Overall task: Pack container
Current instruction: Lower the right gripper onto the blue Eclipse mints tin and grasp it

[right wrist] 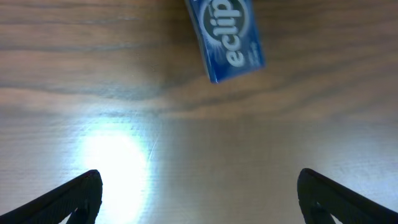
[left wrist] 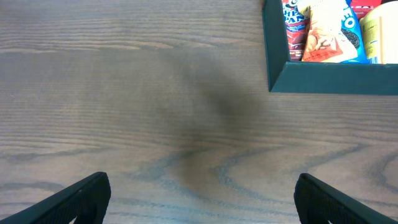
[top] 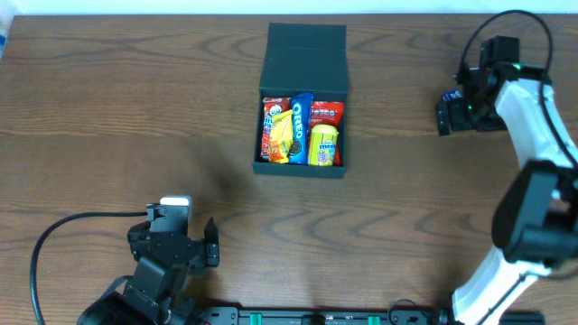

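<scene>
The container (top: pixel 302 168), a dark teal box, sits at the table's middle with its flap lid (top: pixel 307 54) folded back. It holds several snack packets (top: pixel 302 129), among them a blue Oreo pack and a yellow one. In the left wrist view its near-left corner (left wrist: pixel 329 79) shows at the top right, packets (left wrist: pixel 323 31) inside. My left gripper (top: pixel 173 236) (left wrist: pixel 202 186) is open over bare wood near the front left, well short of the box. My right gripper (top: pixel 445 112) (right wrist: pixel 199 180) is open at the far right, and a blue Eclipse gum pack (right wrist: pixel 227 37) lies just ahead of its fingertips.
The wooden table (top: pixel 108 117) stretches wide on both sides of the box. A black cable (top: pixel 54 239) loops by the left arm at the front edge. A bright glare spot (right wrist: pixel 115 162) lies on the wood under the right gripper.
</scene>
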Tool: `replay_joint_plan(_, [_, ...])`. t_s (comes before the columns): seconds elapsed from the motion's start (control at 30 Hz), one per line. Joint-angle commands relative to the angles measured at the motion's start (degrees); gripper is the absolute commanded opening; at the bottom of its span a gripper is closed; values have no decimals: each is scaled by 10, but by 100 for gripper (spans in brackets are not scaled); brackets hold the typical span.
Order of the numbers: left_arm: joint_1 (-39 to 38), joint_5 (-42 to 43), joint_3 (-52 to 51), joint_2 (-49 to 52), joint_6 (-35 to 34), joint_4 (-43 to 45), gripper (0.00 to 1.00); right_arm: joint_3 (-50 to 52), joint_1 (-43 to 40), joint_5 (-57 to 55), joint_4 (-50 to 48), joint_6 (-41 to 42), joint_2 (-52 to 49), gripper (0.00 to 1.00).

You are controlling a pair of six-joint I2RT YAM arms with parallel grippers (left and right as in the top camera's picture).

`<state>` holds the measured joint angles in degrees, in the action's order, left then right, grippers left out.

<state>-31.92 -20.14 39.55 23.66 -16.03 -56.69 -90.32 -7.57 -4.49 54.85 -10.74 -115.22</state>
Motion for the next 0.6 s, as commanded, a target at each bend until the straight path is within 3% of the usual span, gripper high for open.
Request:
replay_joint_plan(0.0, [3,-10,-4,-3,8,-1,95,-69,-7,-1,12,-31,-43,99])
replay_joint_plan(0.27, [3,-10,-4,-3,8,-1,95,-194,-7,-2,54,-77,-131,99])
replay_joint_plan(0.57, [3,-10,-4,-3,8,-1,95,-213,-7,-48,54,-103,-175,99])
